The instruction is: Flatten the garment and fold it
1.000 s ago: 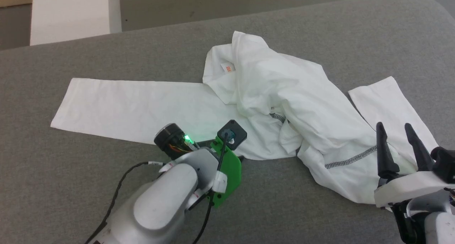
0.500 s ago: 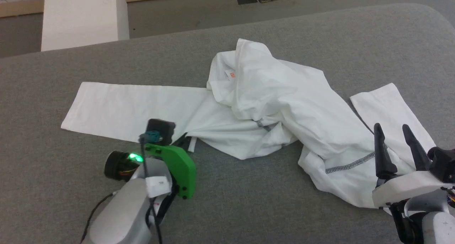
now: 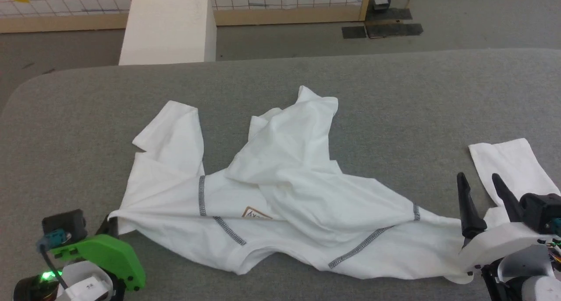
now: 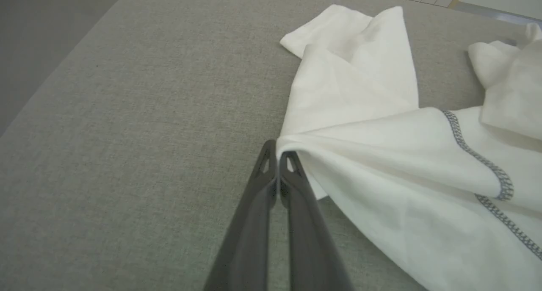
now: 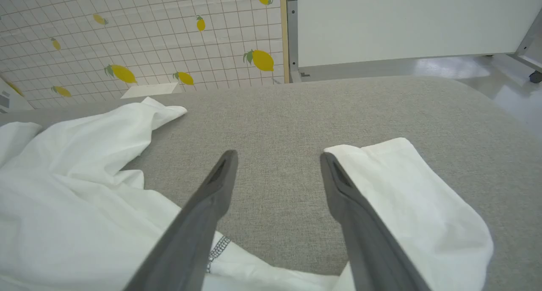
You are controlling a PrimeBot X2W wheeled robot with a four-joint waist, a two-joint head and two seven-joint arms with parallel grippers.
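Note:
The white long-sleeved garment [image 3: 285,204] lies rumpled across the grey table [image 3: 394,95], with grey-black seam stitching and a brown-bordered patch [image 3: 256,213] partly covered by a fold. My left gripper [image 4: 277,149] is shut on the garment's left edge [image 4: 305,145], pulling it taut; in the head view its tips [image 3: 109,220] show at the lower left. My right gripper [image 3: 480,182] stands open at the lower right, above the fabric near the right sleeve's cuff [image 3: 510,165]. In the right wrist view its fingers [image 5: 220,176] hold nothing, and the cuff [image 5: 398,198] lies beside the right one.
A white box [image 3: 168,27] stands on the floor beyond the table's far edge, in front of a lemon-patterned gridded wall [image 5: 127,41]. Dark floor mats [image 3: 381,27] lie at the back right. Bare grey table surface stretches to the left and far side.
My left gripper has moved leftward and toward me and shut on the garment's edge; the body is now spread so the chest seams and patch show. The head camera has also tilted up. The right gripper has moved a little.

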